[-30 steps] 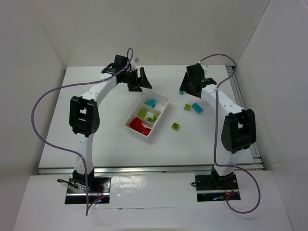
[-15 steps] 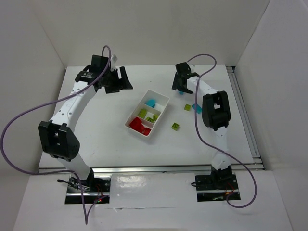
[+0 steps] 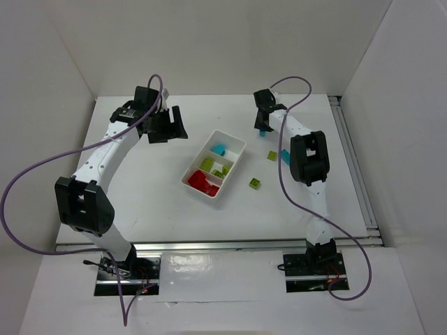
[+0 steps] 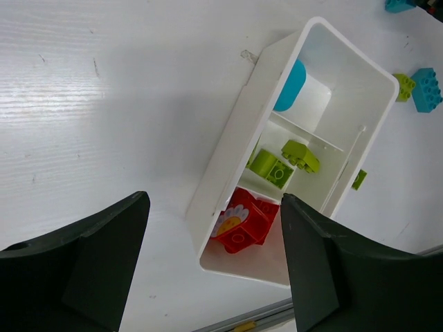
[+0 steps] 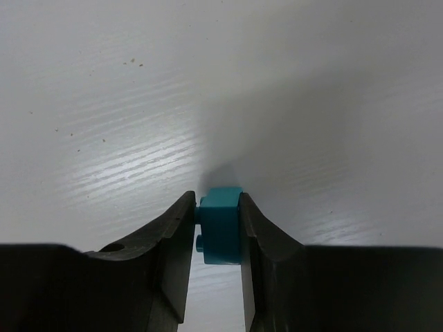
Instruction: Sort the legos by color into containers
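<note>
Cyan lego [image 5: 220,225]: pinched side to side between the fingers of the right gripper [image 5: 217,206], down at the table [image 3: 140,202], far and to the right of the tray [image 4: 228,149]. Cannot tell whether resting on the surface or just off it. Clamped shut on that lego, nothing else in the jaws.

Inside the tray: one cyan piece [image 4: 291,86] in the far compartment, yellow-green pieces [image 4: 273,166] in the middle one, red pieces [image 4: 242,221] in the near one.

Loose, right of the tray: a yellow-green brick [image 3: 272,155], another cyan brick [image 3: 283,156] just beside it and partly behind the right arm, and a second yellow-green brick [image 3: 255,183] nearer.

Hovering left of the tray: left gripper [image 3: 167,125], fingers spread wide, holding nothing.

Against half a second ago: right jaws wider then, now closed on the lego at the same spot; left gripper barely shifted. Against a full second ago: left gripper further left now, away from the tray.
</note>
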Action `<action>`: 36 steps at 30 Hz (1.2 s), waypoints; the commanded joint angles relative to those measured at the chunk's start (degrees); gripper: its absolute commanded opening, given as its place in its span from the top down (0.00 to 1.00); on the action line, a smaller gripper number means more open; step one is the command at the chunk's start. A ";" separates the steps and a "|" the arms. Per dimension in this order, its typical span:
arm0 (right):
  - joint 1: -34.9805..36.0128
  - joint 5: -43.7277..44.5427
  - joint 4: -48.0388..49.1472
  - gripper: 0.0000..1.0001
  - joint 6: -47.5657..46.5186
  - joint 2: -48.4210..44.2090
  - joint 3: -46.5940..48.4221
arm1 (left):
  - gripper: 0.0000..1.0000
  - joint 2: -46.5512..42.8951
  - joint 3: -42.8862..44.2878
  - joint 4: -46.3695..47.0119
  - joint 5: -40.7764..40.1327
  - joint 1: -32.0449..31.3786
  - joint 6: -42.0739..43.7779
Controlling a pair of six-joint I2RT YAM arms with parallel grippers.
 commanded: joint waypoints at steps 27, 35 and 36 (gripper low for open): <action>19.29 -5.69 8.55 0.91 0.25 -31.21 -24.89 | 0.14 -6.85 -1.84 -2.78 -8.40 0.61 0.20; 19.82 -3.42 7.32 0.48 -0.36 -30.68 -21.11 | 0.14 -7.38 -2.37 -2.78 -8.40 0.61 0.20; 19.82 -2.63 7.32 0.48 -0.36 -31.29 -21.11 | 0.14 -7.38 -2.37 -2.78 -8.40 0.61 0.20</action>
